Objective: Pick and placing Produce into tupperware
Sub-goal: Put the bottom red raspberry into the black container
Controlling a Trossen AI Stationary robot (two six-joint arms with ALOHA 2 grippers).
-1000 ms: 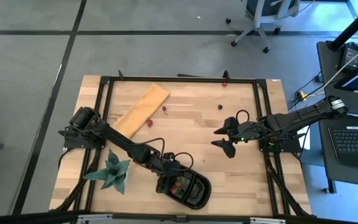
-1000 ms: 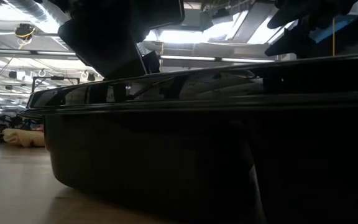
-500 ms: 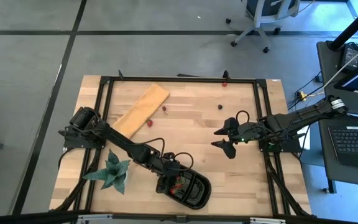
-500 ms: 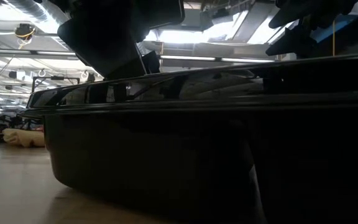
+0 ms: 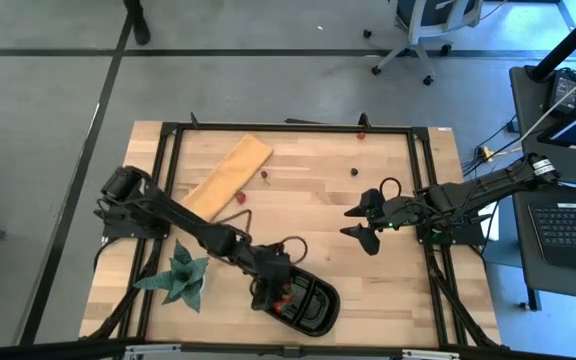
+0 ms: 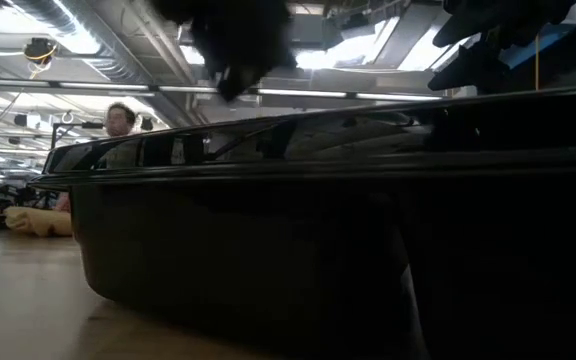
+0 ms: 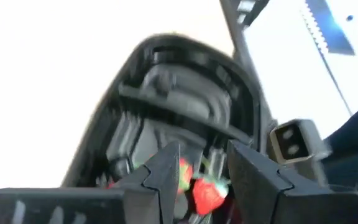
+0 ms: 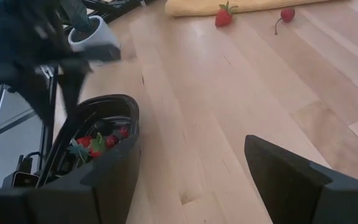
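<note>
The black tray (image 5: 308,303) lies near the table's front edge and fills the low view (image 6: 348,250). Several red strawberries (image 5: 286,293) lie in its left end, and they also show in the left wrist view (image 7: 207,193). My left gripper (image 5: 268,288) hangs open just above that end, with its fingers (image 7: 160,177) apart over the berries. My right gripper (image 5: 349,222) waits wide open above the table's right middle, pointing left. In its wrist view the tray (image 8: 98,143) and its berries (image 8: 95,146) show.
Loose on the table are a strawberry (image 5: 240,197), a small red cherry (image 5: 264,175), a dark berry (image 5: 354,171) and a red berry (image 5: 361,135) at the far edge. The folded yellow-orange cloth lies at far left and the green spiky plant (image 5: 180,277) at near left. A person (image 6: 120,118) stands in the room.
My left gripper has risen from the tray's left end: in the low view its dark bulk has shrunk and moved up. The tray and berries stay put. A person has come into the low view.
</note>
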